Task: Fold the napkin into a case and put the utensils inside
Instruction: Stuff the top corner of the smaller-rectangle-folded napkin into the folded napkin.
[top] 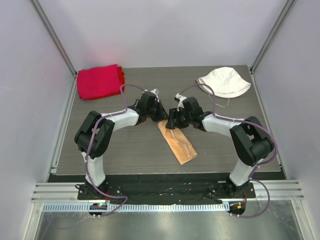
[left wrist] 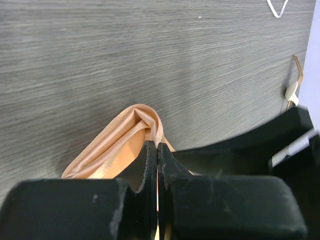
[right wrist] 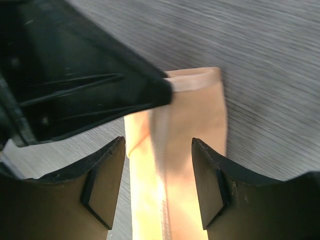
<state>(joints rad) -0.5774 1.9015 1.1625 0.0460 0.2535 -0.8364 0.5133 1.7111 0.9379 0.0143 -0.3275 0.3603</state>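
Seemingly to hold its mouth up, the left tool (left wrist: 157,147) is pinched tight on the far end of the peach satin case (top: 179,142) lying on the desk (top: 125,150), while the right tool (right wrist: 158,145) straddles it with jaws parted.

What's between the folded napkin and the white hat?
The right arm: its wrist and forearm cross the stretch from the napkin to the white hat. Otherwise only the left tool and bare table. This shows in the top view.
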